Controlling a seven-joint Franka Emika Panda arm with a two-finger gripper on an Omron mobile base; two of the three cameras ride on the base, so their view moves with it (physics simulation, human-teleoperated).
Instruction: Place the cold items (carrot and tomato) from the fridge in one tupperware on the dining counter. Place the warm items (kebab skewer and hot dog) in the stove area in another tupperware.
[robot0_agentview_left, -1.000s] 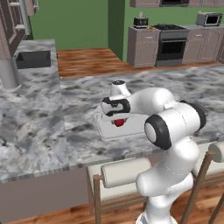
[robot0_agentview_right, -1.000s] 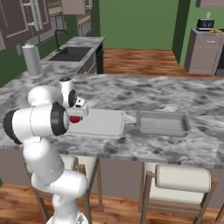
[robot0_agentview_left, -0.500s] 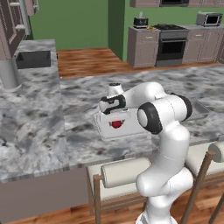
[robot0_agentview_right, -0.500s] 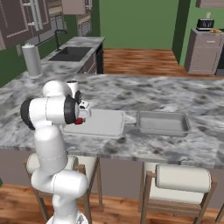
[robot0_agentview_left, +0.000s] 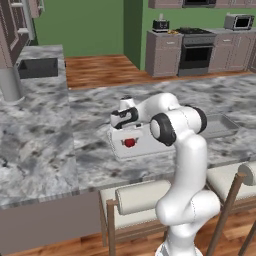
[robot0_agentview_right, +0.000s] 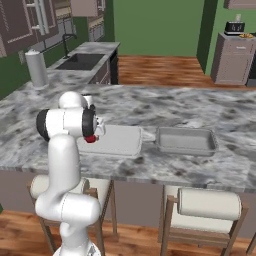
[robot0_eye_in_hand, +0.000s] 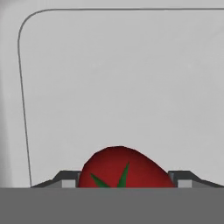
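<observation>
one marble counter (robot0_agentview_left: 60, 150) carries two tupperwares, side by side and apart. the white one (robot0_agentview_left: 145, 148) lies under the arm, and the grey one (robot0_agentview_right: 186, 141) sits next to it; in the left base view the arm cuts off only the left part of the grey one. two stools (robot0_agentview_right: 207, 205) stand at the counter's near edge, each only partly visible. one tomato (robot0_agentview_left: 130, 142) is held just over the white tupperware, near one end of it. in the right base view the arm hides only part of it. one gripper (robot0_agentview_left: 124, 118) holds the tomato between its fingers. in the hand view the tomato (robot0_eye_in_hand: 124, 168) shows between the two fingertips (robot0_eye_in_hand: 65, 179), its lower part cut off at the bottom of the view; the jaws stand spread on either side and hold it.
</observation>
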